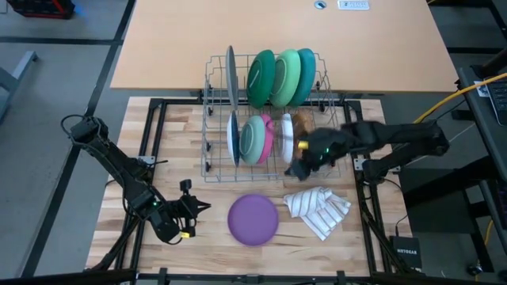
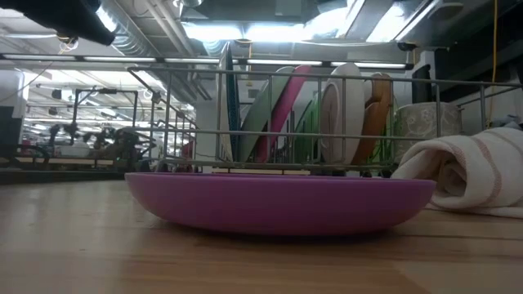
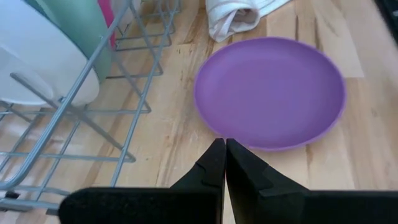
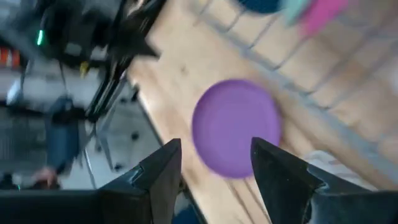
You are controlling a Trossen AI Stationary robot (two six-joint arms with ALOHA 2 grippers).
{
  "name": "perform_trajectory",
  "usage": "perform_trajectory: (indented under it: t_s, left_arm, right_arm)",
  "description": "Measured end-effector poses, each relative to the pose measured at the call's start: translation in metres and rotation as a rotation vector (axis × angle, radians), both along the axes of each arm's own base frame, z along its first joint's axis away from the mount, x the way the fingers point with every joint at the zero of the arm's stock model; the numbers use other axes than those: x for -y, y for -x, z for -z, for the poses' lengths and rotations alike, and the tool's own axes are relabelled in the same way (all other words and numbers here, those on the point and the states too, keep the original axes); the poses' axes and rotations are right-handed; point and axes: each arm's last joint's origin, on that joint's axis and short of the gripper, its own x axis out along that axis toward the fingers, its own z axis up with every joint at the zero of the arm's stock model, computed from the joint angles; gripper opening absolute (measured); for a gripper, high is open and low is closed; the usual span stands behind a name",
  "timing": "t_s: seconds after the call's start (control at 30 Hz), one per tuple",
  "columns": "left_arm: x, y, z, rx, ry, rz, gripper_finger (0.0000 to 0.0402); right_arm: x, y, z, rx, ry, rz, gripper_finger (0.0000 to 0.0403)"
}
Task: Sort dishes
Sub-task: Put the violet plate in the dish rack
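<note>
Purple plate lies flat, apart from both tools.

My overhead feed is evenly lit, with soft shadows. At table height, ceiling strip lights glare white and the purple plate sits slightly soft up close. My right wrist feed is smeared with motion blur; the left wrist feed is bright and sharp.

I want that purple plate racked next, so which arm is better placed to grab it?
Probably the right. The right gripper is open with the purple plate framed between its fingers, above the rack's near edge. The left gripper sits beside the plate but is shut.
</note>
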Motion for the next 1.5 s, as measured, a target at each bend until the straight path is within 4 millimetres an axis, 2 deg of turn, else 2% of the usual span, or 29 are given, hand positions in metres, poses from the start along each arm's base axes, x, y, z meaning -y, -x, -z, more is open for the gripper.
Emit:
perform_trajectory:
  t_s: [0.13, 0.23, 0.47, 0.7, 0.9, 1.03, 1.2, 1.5]
  left_arm:
    - [0.002, -0.002, -0.002, 0.017, 0.003, 0.013, 0.0004]
    - [0.002, -0.002, -0.002, 0.024, 0.01, 0.013, 0.0004]
    - [0.003, -0.003, -0.003, 0.038, 0.04, -0.001, 0.0004]
    - [0.004, -0.004, -0.004, 0.053, 0.055, -0.002, 0.0004]
    - [0.004, -0.004, -0.004, 0.053, 0.055, -0.002, 0.0004]
    - [0.003, -0.004, -0.004, 0.052, 0.054, -0.002, 0.0004]
    - [0.003, -0.004, -0.004, 0.051, 0.053, -0.002, 0.0004]
    - [0.003, -0.004, -0.004, 0.05, 0.052, -0.001, 0.0004]
  right_arm:
    - [-0.038, -0.014, 0.011, 0.018, 0.057, -0.176, 0.0197]
    - [-0.068, -0.025, 0.028, 0.0, 0.138, -0.325, 0.0197]
    - [-0.126, -0.054, 0.098, -0.14, 0.425, -0.611, 0.0197]
    - [-0.158, -0.072, 0.174, -0.302, 0.649, -0.833, 0.0197]
    - [-0.172, -0.076, 0.216, -0.377, 0.852, -0.95, 0.0197]
    - [-0.173, -0.077, 0.225, -0.394, 0.958, -0.913, 0.0197]
    - [-0.174, -0.079, 0.225, -0.366, 0.956, -0.958, 0.0197]
    - [-0.183, -0.089, 0.223, -0.198, 0.911, -1.063, 0.0197]
